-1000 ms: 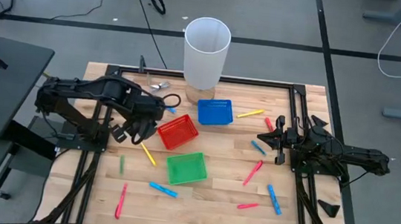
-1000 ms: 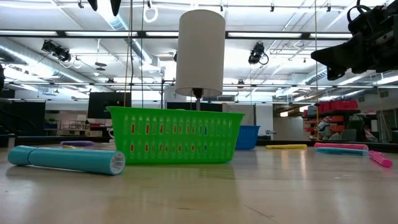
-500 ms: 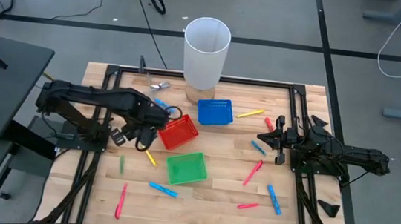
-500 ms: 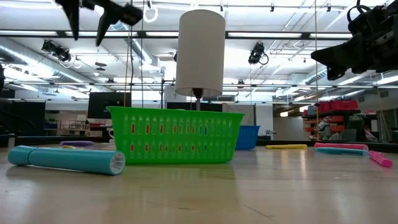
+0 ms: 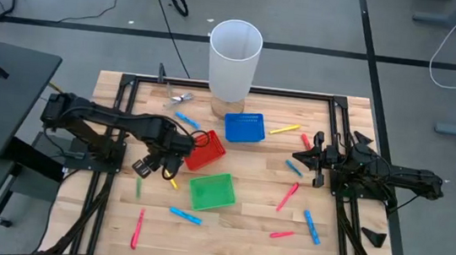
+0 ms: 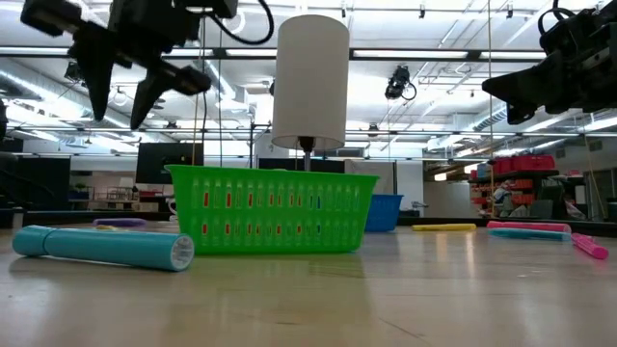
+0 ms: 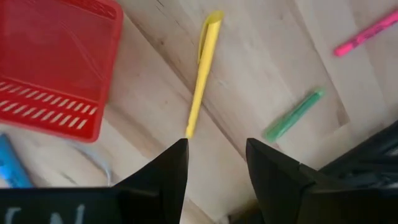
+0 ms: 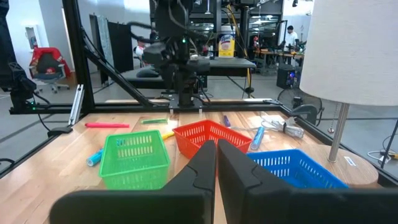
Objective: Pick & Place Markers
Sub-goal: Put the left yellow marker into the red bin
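Markers in pink, blue, yellow and green lie scattered flat on the wooden table. My left gripper [image 5: 151,169] [image 6: 118,116] hangs open above the table, fingers pointing down, left of the red basket [image 5: 202,151]. In the left wrist view its fingers [image 7: 214,158] frame the near tip of a yellow marker [image 7: 202,71] [image 5: 170,177]. A green marker [image 7: 293,115] [image 5: 138,187] lies close by. My right gripper [image 5: 299,159] [image 8: 217,162] waits shut over the table's right side, next to a blue marker [image 5: 294,167].
A blue basket [image 5: 244,127] and a green basket [image 5: 211,191] stand mid-table, with a tall white cylinder [image 5: 234,60] on a stand at the far edge. A silvery clip [image 5: 180,98] lies far left. More markers lie at the near edge [image 5: 186,216] and on the right [image 5: 288,196].
My left gripper has moved toward the near edge and come down, from beside the red basket's left side to above the yellow marker. It has dropped into the low view from above. Its fingers have stayed open.
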`<state>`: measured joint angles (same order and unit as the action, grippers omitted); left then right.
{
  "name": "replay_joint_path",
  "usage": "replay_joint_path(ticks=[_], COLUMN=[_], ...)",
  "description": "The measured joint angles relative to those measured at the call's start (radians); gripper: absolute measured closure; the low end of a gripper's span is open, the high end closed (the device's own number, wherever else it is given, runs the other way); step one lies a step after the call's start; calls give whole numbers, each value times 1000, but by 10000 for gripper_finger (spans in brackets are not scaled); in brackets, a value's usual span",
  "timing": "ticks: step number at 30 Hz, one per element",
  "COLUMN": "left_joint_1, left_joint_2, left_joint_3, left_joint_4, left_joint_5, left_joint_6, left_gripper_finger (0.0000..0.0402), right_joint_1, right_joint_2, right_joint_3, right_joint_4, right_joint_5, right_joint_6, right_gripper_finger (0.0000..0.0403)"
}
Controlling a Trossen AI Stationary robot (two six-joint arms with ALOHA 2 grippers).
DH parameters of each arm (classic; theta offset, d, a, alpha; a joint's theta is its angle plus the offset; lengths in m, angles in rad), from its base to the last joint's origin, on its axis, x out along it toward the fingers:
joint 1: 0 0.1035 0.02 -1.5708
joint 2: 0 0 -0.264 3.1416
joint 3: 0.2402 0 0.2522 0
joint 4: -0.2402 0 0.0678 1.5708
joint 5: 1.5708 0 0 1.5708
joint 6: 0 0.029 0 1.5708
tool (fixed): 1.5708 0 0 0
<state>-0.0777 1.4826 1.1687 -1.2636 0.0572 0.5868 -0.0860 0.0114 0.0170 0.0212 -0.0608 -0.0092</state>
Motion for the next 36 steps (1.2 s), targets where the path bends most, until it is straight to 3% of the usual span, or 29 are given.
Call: replay_joint_path(ticks=[21,36], left_joint_1=[-28,-27], left_joint_2=[4,140], left_joint_3=[-311,-344], left_joint_4=[390,488], left_joint_5=[17,-3], left_joint_6=[-25,28], left_gripper_finger=[232,232], right_joint_1=[0,0], right_joint_2=[0,0], right_joint_3=[0,0], right_joint_4=[0,0], right_joint_5=[0,0], right_joint_6=[0,0], right_gripper_finger=[382,382])
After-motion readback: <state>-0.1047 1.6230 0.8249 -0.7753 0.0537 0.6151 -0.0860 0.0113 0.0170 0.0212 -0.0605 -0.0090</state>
